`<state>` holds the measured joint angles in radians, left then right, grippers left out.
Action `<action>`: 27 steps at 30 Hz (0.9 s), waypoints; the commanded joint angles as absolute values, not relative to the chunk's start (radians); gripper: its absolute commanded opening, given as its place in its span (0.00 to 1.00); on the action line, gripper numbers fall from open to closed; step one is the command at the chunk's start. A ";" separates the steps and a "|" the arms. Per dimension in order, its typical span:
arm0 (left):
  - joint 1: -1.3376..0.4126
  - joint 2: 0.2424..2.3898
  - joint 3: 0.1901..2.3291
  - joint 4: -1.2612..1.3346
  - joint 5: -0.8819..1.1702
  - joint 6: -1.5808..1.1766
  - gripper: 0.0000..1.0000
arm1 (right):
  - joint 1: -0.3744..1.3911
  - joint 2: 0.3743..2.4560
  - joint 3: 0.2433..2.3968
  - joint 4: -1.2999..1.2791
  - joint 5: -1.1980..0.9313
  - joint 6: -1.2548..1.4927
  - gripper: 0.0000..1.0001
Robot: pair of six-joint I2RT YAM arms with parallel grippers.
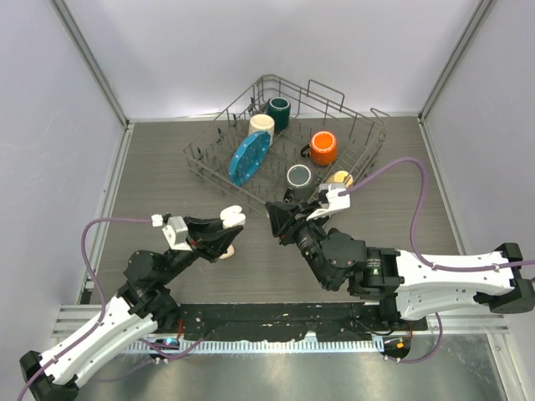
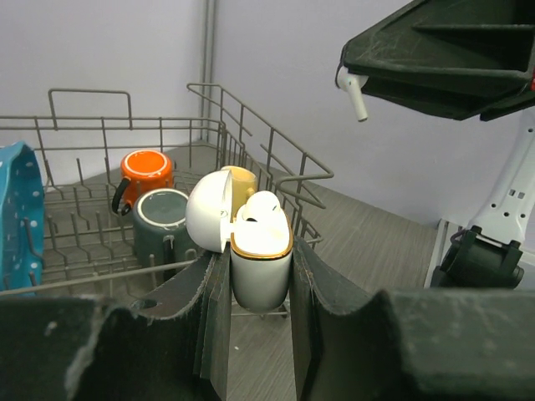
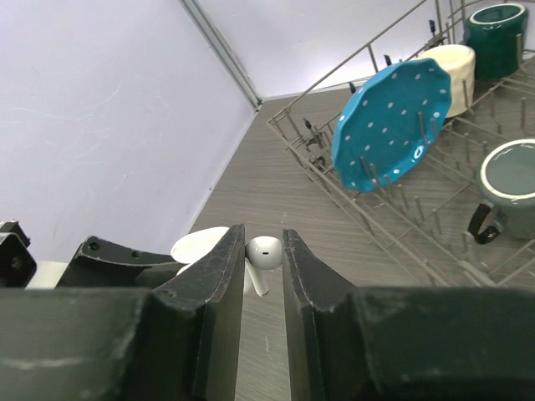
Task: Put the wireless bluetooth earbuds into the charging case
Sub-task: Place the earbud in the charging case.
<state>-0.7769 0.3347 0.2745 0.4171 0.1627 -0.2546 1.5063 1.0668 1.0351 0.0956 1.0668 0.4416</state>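
My left gripper (image 2: 261, 280) is shut on the white charging case (image 2: 261, 266) with a gold rim, held upright above the table. Its lid (image 2: 209, 210) hangs open to the left, and one white earbud (image 2: 262, 207) sits in the case. My right gripper (image 3: 262, 244) is shut on another white earbud (image 3: 266, 252), stem pointing down. In the left wrist view that earbud (image 2: 355, 93) hangs under the right gripper (image 2: 435, 58), up and to the right of the case. From above, the case (image 1: 232, 219) and the right gripper (image 1: 273, 214) stand a short way apart.
A wire dish rack (image 1: 368, 150) fills the back of the table. It holds a blue dotted plate (image 1: 249, 157), an orange mug (image 1: 323, 147), a dark grey-green mug (image 1: 298, 176), a cream mug (image 1: 262, 125) and a teal mug (image 1: 278, 111). Grey walls close both sides.
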 commanded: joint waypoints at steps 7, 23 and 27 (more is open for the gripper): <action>-0.776 0.373 0.301 0.572 0.213 -0.256 0.00 | 1.511 1.092 0.887 0.599 0.950 0.348 0.01; -0.776 0.391 0.299 0.594 0.227 -0.268 0.00 | 1.513 1.218 0.910 0.758 0.853 0.270 0.01; -0.776 0.396 0.301 0.600 0.232 -0.275 0.00 | 1.513 1.244 0.922 0.764 0.845 0.264 0.01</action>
<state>-0.7769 0.3885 0.2745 0.5282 0.2146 -0.2611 1.5066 1.2251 0.8856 0.6888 0.8501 0.2871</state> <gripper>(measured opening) 0.314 0.272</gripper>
